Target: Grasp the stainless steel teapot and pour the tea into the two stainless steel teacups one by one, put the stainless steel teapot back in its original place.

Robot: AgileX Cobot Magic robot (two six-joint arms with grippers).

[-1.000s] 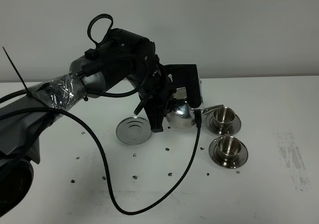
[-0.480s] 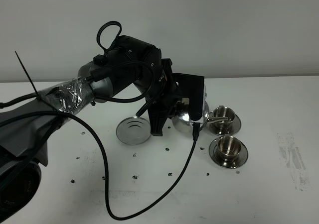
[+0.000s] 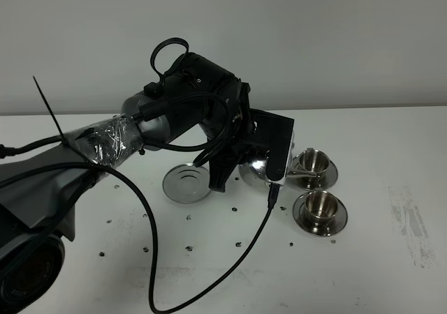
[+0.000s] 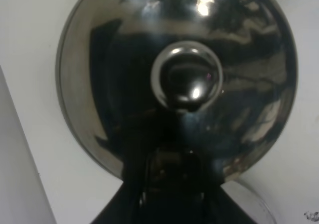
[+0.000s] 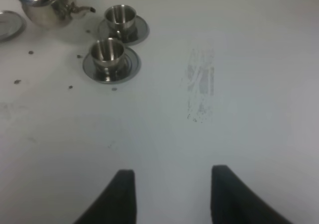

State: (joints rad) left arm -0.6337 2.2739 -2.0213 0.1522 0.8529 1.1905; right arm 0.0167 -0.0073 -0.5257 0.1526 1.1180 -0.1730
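Note:
My left gripper (image 3: pixel 242 151) is shut on the loop handle of the stainless steel teapot (image 3: pixel 253 170), which hangs tilted, its thin spout reaching to the far teacup (image 3: pixel 313 162). The left wrist view looks down on the knobbed lid (image 4: pixel 187 82), with the gripper (image 4: pixel 172 181) dark at the handle. The near teacup (image 3: pixel 320 204) stands on its own saucer. The bare round saucer (image 3: pixel 187 183), the original place, lies left of the pot. No tea shows. My right gripper (image 5: pixel 172 196) hovers open over bare table, far from the teapot (image 5: pixel 47 6) and both teacups (image 5: pixel 119 17) (image 5: pixel 106 52).
A black cable (image 3: pixel 209 279) loops from the left arm across the front of the white table (image 3: pixel 377 272). Small dark specks dot the surface around the saucers. A grey scuff (image 5: pixel 202 84) marks the table's right side.
The left arm has carried the teapot to the right, toward the far teacup, and tipped it further. The right gripper's earlier position is not shown.

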